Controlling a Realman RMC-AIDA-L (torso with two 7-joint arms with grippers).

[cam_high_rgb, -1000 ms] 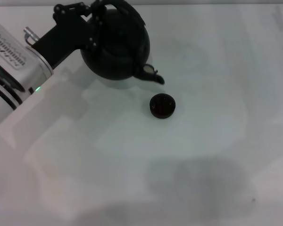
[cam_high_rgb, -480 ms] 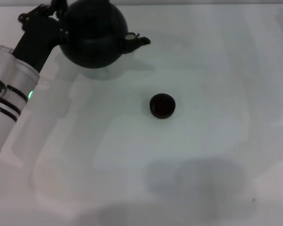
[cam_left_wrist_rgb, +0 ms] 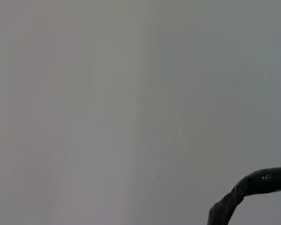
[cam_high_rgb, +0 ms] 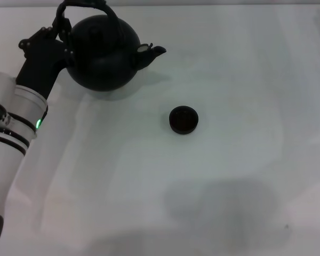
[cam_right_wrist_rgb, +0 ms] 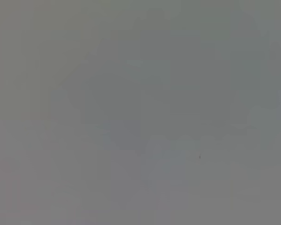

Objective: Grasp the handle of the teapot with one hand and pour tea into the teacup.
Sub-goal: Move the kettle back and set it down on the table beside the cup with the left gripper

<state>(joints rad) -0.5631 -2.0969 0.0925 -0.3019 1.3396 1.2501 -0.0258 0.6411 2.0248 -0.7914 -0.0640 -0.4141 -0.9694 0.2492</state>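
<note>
Fingers: left gripper (cam_high_rgb: 61, 33) closed on the handle (cam_high_rgb: 84, 4) at its left end, beside the pot's shoulder; the left wrist view shows only a curved stretch of that handle (cam_left_wrist_rgb: 243, 190).
Teapot (cam_high_rgb: 102, 52): matte black, upright, far-left part of the white table (cam_high_rgb: 229, 176); spout (cam_high_rgb: 149, 53) points right, lid knob visible under the arched bail.
Teacup (cam_high_rgb: 183, 119): small, dark, round, standing on the table near centre, well apart from the teapot, nearer the robot and right of the spout.
Right gripper: not visible in any view.
</note>
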